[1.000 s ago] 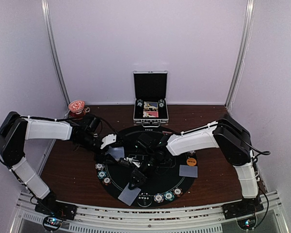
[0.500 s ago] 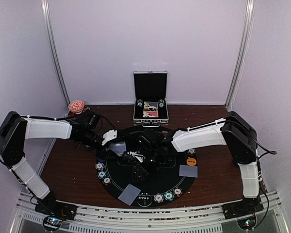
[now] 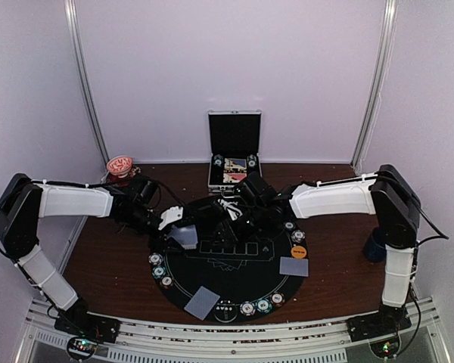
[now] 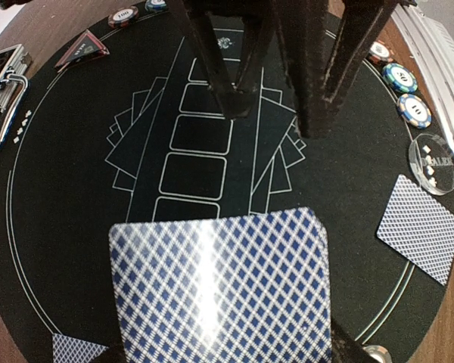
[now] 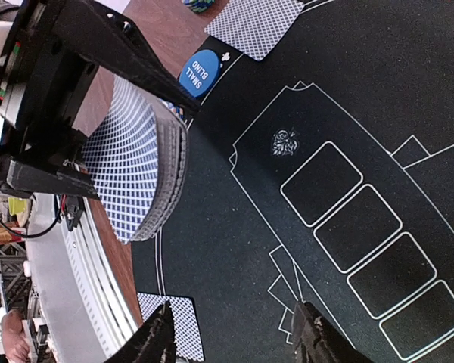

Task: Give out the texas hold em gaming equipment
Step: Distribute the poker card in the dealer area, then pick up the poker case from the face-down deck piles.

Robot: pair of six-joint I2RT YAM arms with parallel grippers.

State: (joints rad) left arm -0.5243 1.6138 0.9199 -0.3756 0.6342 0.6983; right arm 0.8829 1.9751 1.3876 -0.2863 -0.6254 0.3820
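Note:
My left gripper (image 3: 178, 229) is shut on a deck of playing cards (image 4: 219, 287) with blue-patterned backs, held over the left part of the round black mat (image 3: 234, 280). In the right wrist view the same deck (image 5: 136, 166) hangs at the upper left. My right gripper (image 5: 234, 340) is open and holds nothing; it hovers above the mat's printed card boxes, just right of the deck (image 3: 185, 236). Its dark fingers (image 4: 231, 83) show in the left wrist view. Dealt cards lie at the mat's near edge (image 3: 202, 302) and right (image 3: 293, 266). Striped chips (image 3: 247, 308) ring the rim.
The open silver case (image 3: 234, 155) stands at the back of the table. An orange disc (image 3: 298, 252), a blue "small blind" disc (image 5: 199, 72) and a clear dealer button (image 4: 433, 162) lie on the mat. A red bowl (image 3: 119, 165) sits back left, a dark blue mug (image 3: 374, 246) at right.
My right gripper has drawn back from the mat's near edge toward the far side beside the deck, and its jaws have opened wider. The left arm and deck stay put.

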